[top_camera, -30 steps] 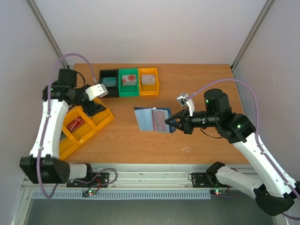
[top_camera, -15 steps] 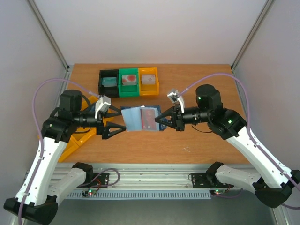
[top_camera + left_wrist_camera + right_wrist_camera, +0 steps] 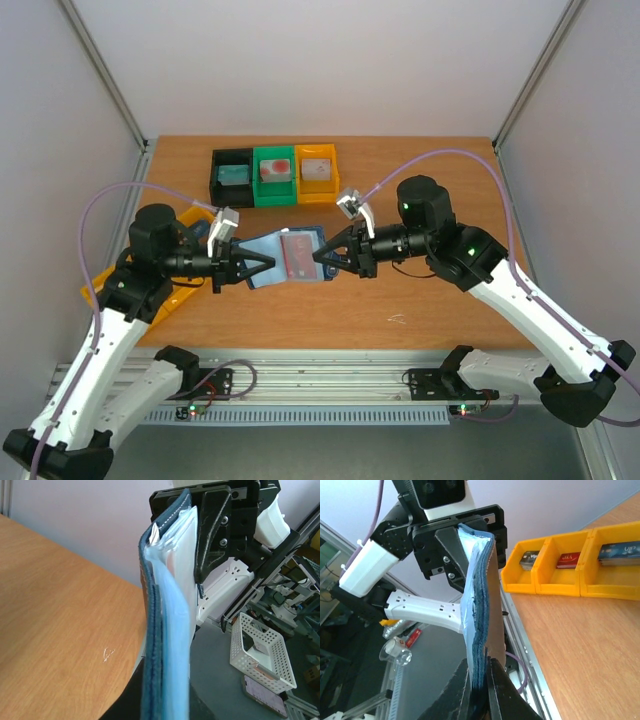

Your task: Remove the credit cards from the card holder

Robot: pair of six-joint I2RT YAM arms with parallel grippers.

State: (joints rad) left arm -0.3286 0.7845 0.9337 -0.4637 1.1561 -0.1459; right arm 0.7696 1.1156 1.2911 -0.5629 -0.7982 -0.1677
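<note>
Card holder (image 3: 283, 243), open, red credit card (image 3: 297, 256) showing: held over table (image 3: 420, 165) centre, left gripper (image 3: 253, 267) clenched on its 9 o'clock edge, right gripper (image 3: 321, 258) on its 3 o'clock edge.

Table (image 3: 430, 180), wood-topped: a white scuff (image 3: 397, 319) is seen near its front edge. A black bin (image 3: 215, 176), green bin (image 3: 274, 198) and orange bin (image 3: 318, 196) are set touching in a row at the rear. Yellow bins (image 3: 560, 586) are placed at the left. A white mesh basket (image 3: 260, 650) is seen off the table.
</note>
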